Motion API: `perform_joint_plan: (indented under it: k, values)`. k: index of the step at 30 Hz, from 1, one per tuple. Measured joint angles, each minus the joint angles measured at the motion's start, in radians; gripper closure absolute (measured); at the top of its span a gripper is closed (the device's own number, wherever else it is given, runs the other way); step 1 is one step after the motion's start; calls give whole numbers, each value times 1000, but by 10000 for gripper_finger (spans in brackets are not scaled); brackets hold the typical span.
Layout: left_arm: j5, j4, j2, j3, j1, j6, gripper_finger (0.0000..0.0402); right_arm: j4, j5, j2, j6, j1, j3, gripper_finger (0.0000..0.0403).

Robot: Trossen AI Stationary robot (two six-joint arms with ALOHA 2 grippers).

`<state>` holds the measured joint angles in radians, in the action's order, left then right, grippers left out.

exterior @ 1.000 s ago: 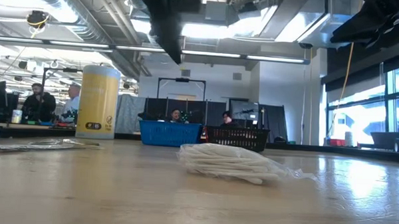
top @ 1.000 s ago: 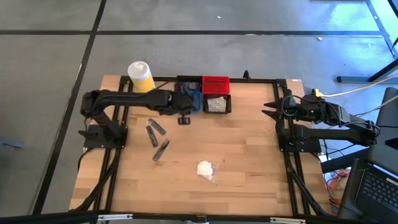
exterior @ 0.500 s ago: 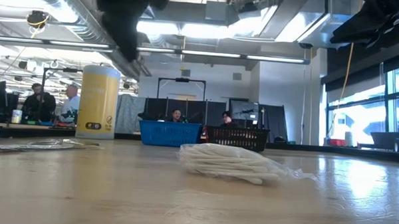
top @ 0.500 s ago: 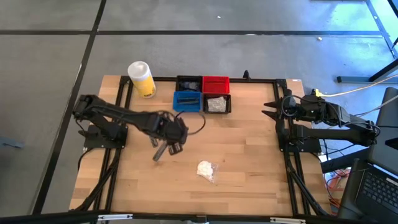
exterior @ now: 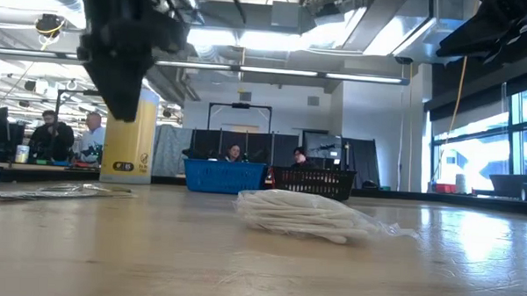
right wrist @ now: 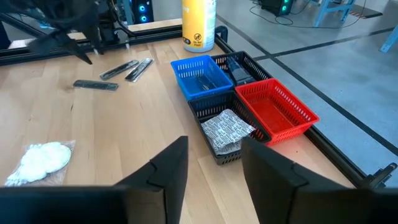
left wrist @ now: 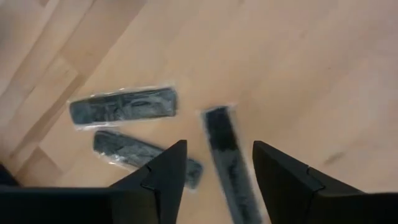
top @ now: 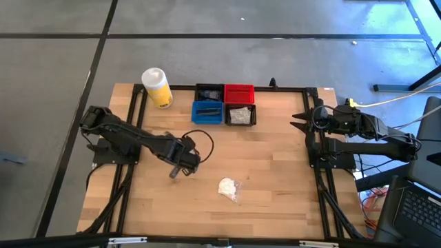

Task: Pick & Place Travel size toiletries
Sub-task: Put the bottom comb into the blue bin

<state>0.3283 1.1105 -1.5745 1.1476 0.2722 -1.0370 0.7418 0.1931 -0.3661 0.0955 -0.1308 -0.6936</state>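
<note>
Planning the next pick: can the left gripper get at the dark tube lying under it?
Probably yes. The left gripper hangs open right over the dark tube, with nothing between them; the two other tubes lie apart to one side on bare table.

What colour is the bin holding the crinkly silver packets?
Black bin; the packets show best in the right wrist view.

Left end effector (left wrist: 214,171) apparently open, lowered.
</note>
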Motion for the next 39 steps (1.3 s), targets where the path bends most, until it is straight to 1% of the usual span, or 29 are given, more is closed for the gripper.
perform_joint_plan:
  k: [3,6,9,12,15,20,22,26,28,30,39]
  values:
    - [-20,-31,0,-31,-42,24,209,0,0,0,0,0,0,259]
    - [-50,-81,0,-65,-76,51,206,0,0,0,0,0,0,265]
    - [-107,-167,0,-121,-114,87,207,0,0,0,0,0,0,270]
    - [-156,-223,0,-165,-145,90,205,0,0,0,0,0,0,275]
    - [-201,-278,0,-200,-158,90,199,0,0,0,0,0,0,279]
    - [-201,-279,0,-236,-173,89,180,0,0,0,0,0,0,287]
    - [-217,-293,0,-254,-181,78,172,0,0,0,0,0,0,289]
    - [-265,-393,0,-298,-184,68,161,0,0,0,0,0,0,295]
    - [-299,-456,0,-321,-184,61,160,0,0,0,0,0,0,297]
    - [-306,-487,-1,-338,-183,50,162,0,0,0,0,0,0,300]
    - [-289,-481,-43,-337,-183,40,184,0,0,0,0,0,0,305]
